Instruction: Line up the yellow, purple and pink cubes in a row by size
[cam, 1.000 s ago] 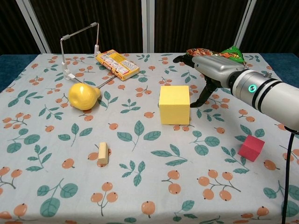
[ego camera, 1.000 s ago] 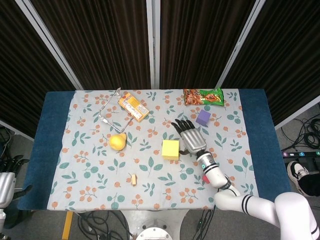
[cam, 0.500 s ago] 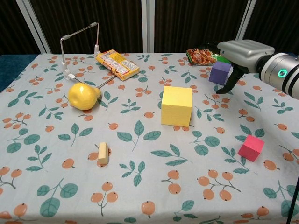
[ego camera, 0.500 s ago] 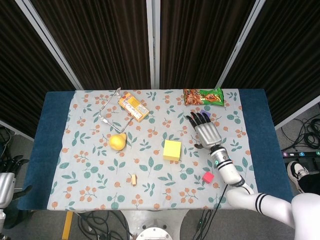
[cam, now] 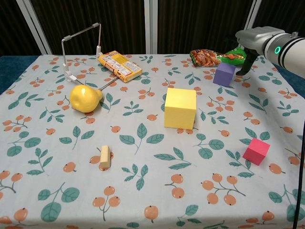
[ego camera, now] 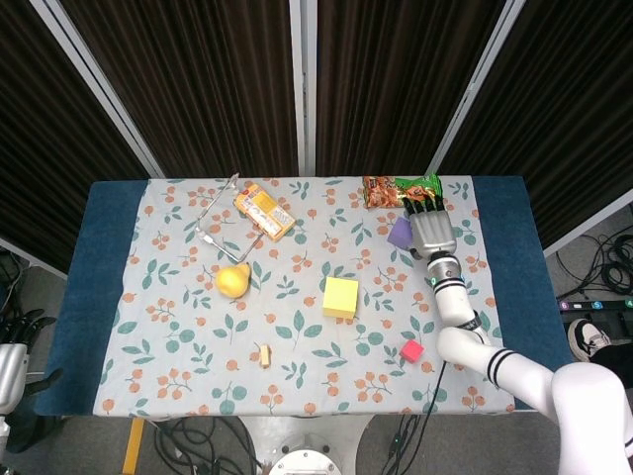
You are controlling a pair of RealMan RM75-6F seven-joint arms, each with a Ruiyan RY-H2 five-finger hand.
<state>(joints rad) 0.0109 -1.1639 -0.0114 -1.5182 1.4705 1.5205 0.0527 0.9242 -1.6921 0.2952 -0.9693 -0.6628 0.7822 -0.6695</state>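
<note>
1. Dark curtain panels stand behind your table, which is covered by a leaf-and-berry printed cloth (cam: 143, 191) over a blue cover.
2. Take the large yellow foam cube (cam: 179, 108) as your landmark: it sits near the middle of the cloth, flat on one face, its edges turned slightly off the table's edges. As a cube it has no long axis to align.
3. The small purple foam cube (cam: 224, 74) lies beyond and to the right of the yellow cube, well apart from it, also flat and slightly rotated.
4. The smallest, a pink foam cube (cam: 256, 151), rests nearer you and to the right of the yellow cube, well apart. The three form a loose triangle, so I judge the row is not yet made.
5. Your right hand (ego camera: 429, 231) hangs just right of the purple cube, fingers extended toward the green-and-red snack bag (cam: 219, 57) and holding nothing. It is probably placed there for a side approach on the purple cube; whether it touches the cube I cannot tell.
6. Your left hand (ego camera: 10, 327) shows only partly at the frame's edge, far left of the yellow cube and off the table, so I cannot tell how far its fingers are spread.
7. A yellow pear (cam: 86, 98) lies left of the yellow cube.
</note>
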